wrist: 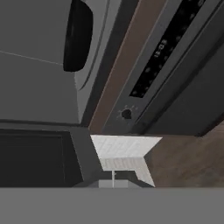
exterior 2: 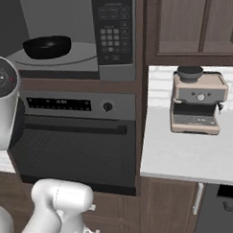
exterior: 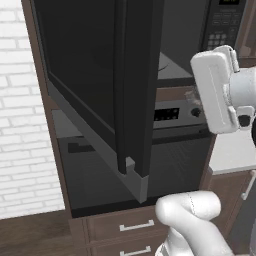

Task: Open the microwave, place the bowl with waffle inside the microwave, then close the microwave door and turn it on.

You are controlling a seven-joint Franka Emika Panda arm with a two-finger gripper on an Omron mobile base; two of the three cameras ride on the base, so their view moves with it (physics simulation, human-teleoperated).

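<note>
The microwave door [exterior: 100, 95] is standing swung wide open toward the robot, its dark glass pane and vertical handle edge jutting out over the wall oven [exterior 2: 76, 139] below, which is leaving the cavity of the microwave [exterior 2: 67, 39] free for loading. The black bowl [exterior 2: 47, 46] is already sitting inside on the pale turntable; the waffle in it is too dark to make out from here. In the hand view the bowl [wrist: 78, 37] is appearing edge-on, well clear of the hand. The pincer is reading as closed on nothing, its tips hidden at the bottom of that view. The keypad panel [exterior 2: 114, 32] is waiting untouched; shutting the door looks like the next step. An espresso machine [exterior 2: 198, 103] is sitting on the counter [exterior 2: 187, 158].
</note>
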